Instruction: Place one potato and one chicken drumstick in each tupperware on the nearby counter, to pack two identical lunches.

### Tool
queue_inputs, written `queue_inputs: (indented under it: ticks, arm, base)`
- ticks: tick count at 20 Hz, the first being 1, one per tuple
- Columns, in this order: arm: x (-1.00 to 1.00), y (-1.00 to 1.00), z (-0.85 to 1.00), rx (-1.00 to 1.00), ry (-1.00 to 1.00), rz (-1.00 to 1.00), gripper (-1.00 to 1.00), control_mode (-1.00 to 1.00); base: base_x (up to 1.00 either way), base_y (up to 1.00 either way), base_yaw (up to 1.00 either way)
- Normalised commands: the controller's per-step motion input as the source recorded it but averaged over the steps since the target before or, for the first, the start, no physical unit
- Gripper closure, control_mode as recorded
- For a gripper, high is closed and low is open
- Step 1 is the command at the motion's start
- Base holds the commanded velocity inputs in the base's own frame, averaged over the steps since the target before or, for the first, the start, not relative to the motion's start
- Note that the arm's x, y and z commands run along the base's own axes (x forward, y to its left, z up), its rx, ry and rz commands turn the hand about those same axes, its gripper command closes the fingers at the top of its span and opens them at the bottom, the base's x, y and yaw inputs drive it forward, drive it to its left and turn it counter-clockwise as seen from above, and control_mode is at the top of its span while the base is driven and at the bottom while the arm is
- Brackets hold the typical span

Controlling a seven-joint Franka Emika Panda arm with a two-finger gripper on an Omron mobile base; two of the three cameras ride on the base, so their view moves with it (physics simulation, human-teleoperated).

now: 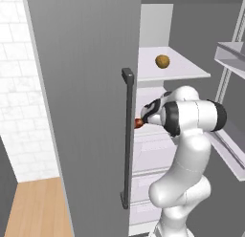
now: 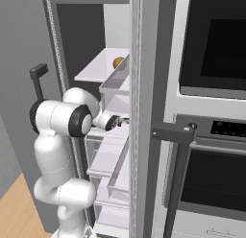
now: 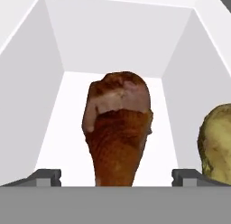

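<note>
In the hand view, the left fingertip [image 3: 45,177] is showing at the bottom, set well out to the left of the chicken drumstick [image 3: 118,128]. The drumstick is lying between the two fingertips on the white fridge shelf [image 3: 58,123], its bulbous end pointing away from the hand and its tapering end running down toward the palm. The right fingertip [image 3: 186,177] is standing clear on the other side, so the gripper [image 3: 115,178] is spread wide and is not yet touching the meat.

Just beyond the right fingertip a potato [image 3: 217,146] is sitting, close enough to be knocked.

To do the grasp well, the hand is probably best kept centred on the drumstick, advancing a little so the pads close on the thicker part rather than the thin bone end, where a glossy skin may slip. Closing straight in, without drifting toward the potato, looks wise.

In the left base view the arm is reaching into the open fridge, past the grey door handle [image 1: 127,135], with a second potato [image 1: 162,61] on the shelf above.
</note>
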Motion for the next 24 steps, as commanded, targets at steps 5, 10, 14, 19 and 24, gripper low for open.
queue_inputs:
  ticks: [5, 10, 14, 19, 24]
  arm:
    - [0.13, 0.00, -0.62, 0.00, 0.01, 0.00, 1.00, -1.00]
    - [-0.28, 0.28, -0.48, 0.00, -0.02, 0.00, 1.00, -1.00]
    - [-0.81, 0.09, 0.07, 0.00, -0.07, 0.00, 1.00, -1.00]
    - [-1.00, 0.00, 0.62, 0.01, -0.03, -0.05, 1.00, -1.00]
    - [-1.00, 0.00, 1.00, 0.00, -0.05, -0.04, 1.00, -1.00]
  base:
    - [0.00, 0.00, 0.00]
    - [0.00, 0.00, 0.00]
    - [0.00, 0.00, 0.00]
    - [0.00, 0.00, 0.00]
    - [0.00, 0.00, 0.00]
